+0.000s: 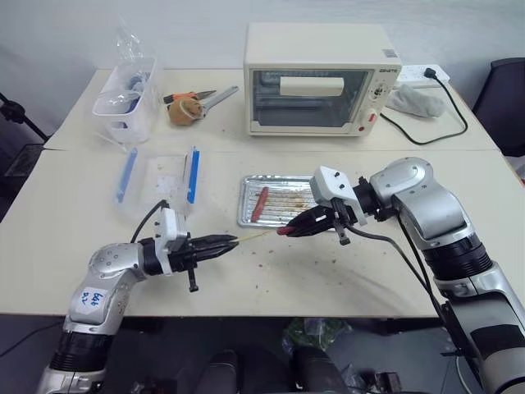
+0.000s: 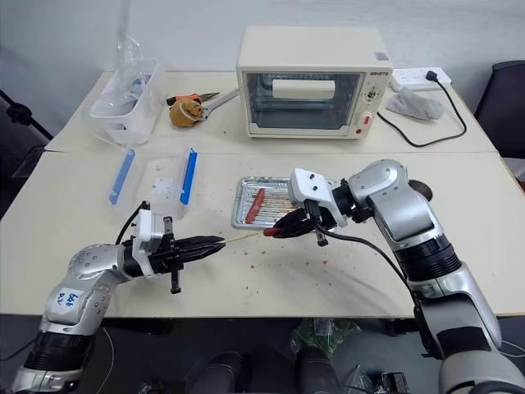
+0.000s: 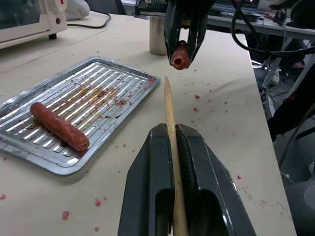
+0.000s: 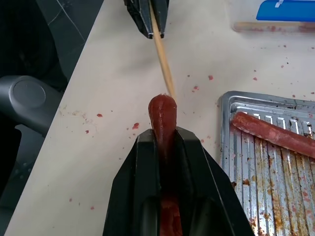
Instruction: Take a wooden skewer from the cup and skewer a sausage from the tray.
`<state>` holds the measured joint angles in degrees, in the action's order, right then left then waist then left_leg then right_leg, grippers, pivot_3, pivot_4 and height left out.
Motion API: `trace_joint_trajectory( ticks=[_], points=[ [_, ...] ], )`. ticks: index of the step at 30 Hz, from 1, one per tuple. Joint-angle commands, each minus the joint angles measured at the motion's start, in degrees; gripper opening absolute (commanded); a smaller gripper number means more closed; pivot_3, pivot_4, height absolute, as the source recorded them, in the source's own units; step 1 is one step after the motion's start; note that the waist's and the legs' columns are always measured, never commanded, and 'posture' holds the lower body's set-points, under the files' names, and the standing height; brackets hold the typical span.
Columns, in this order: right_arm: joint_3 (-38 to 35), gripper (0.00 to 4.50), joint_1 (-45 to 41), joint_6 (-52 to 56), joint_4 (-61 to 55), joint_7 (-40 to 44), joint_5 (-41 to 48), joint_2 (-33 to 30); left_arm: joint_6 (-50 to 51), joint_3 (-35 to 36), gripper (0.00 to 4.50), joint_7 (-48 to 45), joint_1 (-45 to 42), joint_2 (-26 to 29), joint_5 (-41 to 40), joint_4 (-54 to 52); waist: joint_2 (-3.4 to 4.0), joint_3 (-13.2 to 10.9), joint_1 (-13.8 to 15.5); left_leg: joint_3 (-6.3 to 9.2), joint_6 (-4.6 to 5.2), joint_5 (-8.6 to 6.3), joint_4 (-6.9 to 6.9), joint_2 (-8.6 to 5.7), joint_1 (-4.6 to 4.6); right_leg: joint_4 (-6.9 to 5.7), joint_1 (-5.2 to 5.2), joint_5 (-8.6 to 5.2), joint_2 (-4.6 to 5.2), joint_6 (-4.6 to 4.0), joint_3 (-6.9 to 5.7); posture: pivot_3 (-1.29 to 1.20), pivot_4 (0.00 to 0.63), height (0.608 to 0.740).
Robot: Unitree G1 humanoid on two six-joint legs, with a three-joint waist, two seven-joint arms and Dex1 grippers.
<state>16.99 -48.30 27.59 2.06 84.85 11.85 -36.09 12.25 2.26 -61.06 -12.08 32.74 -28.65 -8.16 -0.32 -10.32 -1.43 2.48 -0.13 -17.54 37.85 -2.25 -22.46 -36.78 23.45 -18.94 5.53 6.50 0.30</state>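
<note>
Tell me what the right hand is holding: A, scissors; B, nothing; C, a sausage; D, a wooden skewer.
C: the right hand is clamped on the sausage, its end sticking out toward the tip of the wooden skewer that the left hand holds.

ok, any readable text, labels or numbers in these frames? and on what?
Small dark brand label at the top right of the toaster oven front: too small to read.
Dial markings on the oven's control panel: too small to read.
Blue handwriting on a white sticker on the left arm: not legible.
Nothing else carries text.
</note>
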Motion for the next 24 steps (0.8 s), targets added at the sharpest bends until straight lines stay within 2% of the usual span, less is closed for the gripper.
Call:
trace_joint_trajectory(
  ticks=[1,14,24],
  points=[
    [-0.4,0.26,0.0,0.3,-2.4,-0.6,0.6,-1.0,0.0,-0.1,0.0,-0.5,-1.0,0.1,-0.4,-0.5,0.0,0.0,0.0,0.0,0.0,0.0,0.0,0.0,0.0,0.0,0.0,0.0,0.0,0.0,0.0,0.0,0.15,0.74],
    [0.1,0.26,0.6,0.3,-3.1,-1.4,0.6,-1.2,0.4,-1.2,0.0,0.0,-1.4,-0.8,-0.3,-1.1,0.0,0.0,0.0,0.0,0.0,0.0,0.01,0.0,0.0,-0.01,0.0,0.0,0.0,0.0,0.0,0.0,0.15,0.74],
    [-0.5,0.26,3.7,-4.6,-1.5,-0.6,0.8,-2.6,1.8,-0.8,0.0,-1.4,-0.7,1.1,-0.8,-2.2,-0.01,0.0,0.0,-0.01,0.0,0.0,0.03,0.0,0.0,-0.01,0.0,0.0,0.0,0.0,0.0,0.0,0.15,0.74]
  ],
)
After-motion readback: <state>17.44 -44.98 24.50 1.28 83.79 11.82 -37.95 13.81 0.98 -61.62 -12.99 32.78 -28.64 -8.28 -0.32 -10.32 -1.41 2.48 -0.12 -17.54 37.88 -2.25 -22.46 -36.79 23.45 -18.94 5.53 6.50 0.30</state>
